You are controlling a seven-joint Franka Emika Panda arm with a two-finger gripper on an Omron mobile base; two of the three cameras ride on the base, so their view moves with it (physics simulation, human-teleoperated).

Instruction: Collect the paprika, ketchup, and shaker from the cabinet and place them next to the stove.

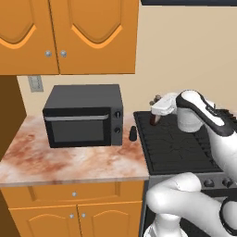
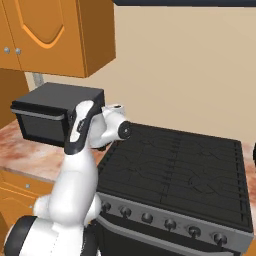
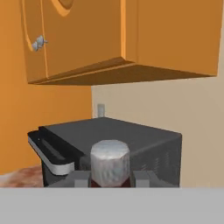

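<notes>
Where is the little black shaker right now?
The shaker stands on the counter in the left base view, in the gap between the microwave on its left and the stove on its right.

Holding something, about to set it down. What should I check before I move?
1. Gripper shut on the red pale-capped container: ok.
2. Which item it is: cannot tell.
3. Shaker already on the counter beside the stove: ok.
4. Container over the counter: not ok; it seems to hang over the stove's back-left corner.
5. Free counter in front of the shaker: ok.
6. Paprika's whereabouts: cannot tell.
</notes>
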